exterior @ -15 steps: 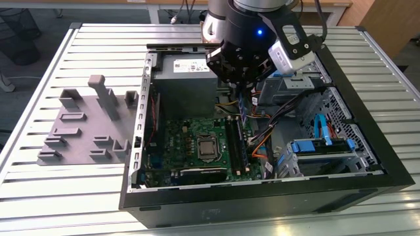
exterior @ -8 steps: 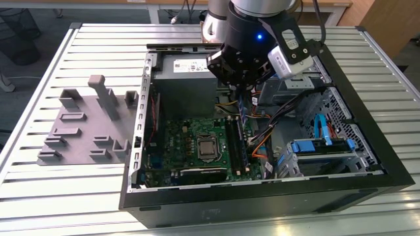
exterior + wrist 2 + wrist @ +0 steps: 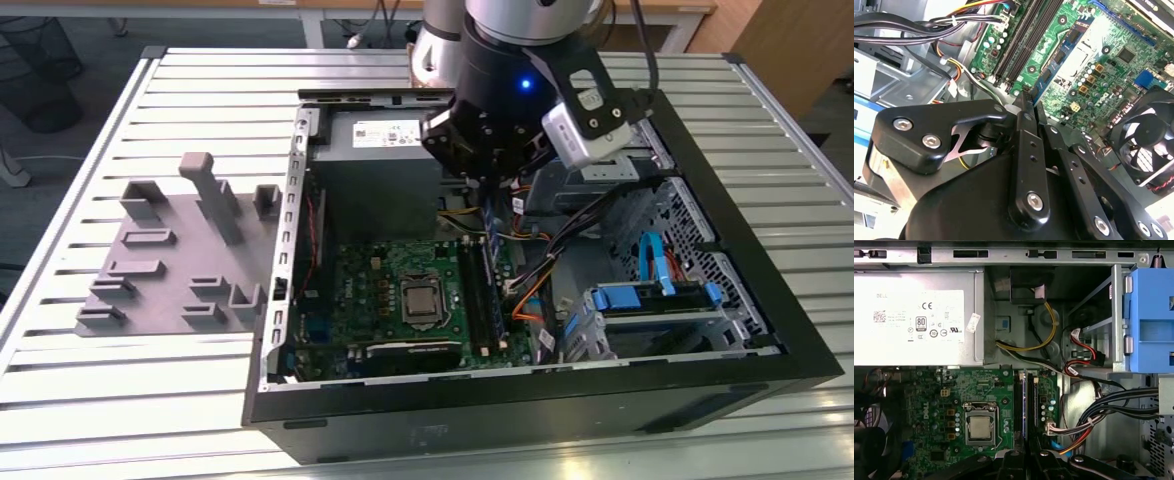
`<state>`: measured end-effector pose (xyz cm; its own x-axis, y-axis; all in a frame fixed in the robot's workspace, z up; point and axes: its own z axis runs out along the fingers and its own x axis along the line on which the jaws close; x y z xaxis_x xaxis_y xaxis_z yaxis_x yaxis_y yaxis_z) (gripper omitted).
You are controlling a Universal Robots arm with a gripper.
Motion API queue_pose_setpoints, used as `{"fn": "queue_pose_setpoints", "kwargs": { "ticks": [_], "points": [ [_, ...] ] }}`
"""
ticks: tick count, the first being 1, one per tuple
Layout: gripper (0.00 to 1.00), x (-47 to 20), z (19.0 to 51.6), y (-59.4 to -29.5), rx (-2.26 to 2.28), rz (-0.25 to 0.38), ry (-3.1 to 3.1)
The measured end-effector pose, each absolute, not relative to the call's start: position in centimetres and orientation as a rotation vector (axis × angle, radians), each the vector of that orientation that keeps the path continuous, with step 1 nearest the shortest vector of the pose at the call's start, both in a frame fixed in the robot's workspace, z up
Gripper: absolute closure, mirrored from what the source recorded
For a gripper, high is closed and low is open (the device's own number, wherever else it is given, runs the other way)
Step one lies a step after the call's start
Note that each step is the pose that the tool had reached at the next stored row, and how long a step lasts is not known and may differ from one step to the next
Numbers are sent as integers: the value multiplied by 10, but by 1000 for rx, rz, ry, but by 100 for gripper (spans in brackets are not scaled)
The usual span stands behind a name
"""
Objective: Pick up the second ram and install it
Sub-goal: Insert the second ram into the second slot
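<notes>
My gripper (image 3: pixel 489 180) hangs inside the open computer case (image 3: pixel 534 398), which stands mid-table (image 3: pixel 120 400). Its jaws are clamped on the second ram (image 3: pixel 1029 405), seen edge-on in the first wrist view, directly above the black memory slots (image 3: pixel 1018 400) along the motherboard's (image 3: pixel 380 290) cable-side edge. The grey holder tray (image 3: pixel 174 262) lies beside the case, toward the table's edge at the exterior view's left

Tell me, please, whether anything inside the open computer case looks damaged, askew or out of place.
Nothing looks damaged or askew. The one oddity is the processor on the motherboard, which sits bare with no cooler over it. The cables lie beside the board, off the memory slots. The claw hangs near those slots.
</notes>
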<state>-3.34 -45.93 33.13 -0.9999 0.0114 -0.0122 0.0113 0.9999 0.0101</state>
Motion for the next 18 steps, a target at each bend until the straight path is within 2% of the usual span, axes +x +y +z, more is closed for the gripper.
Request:
{"fn": "queue_pose_setpoints", "kwargs": {
  "ticks": [18],
  "points": [
    [86,-33,325,-459,14,19,3133]
  ]
}}
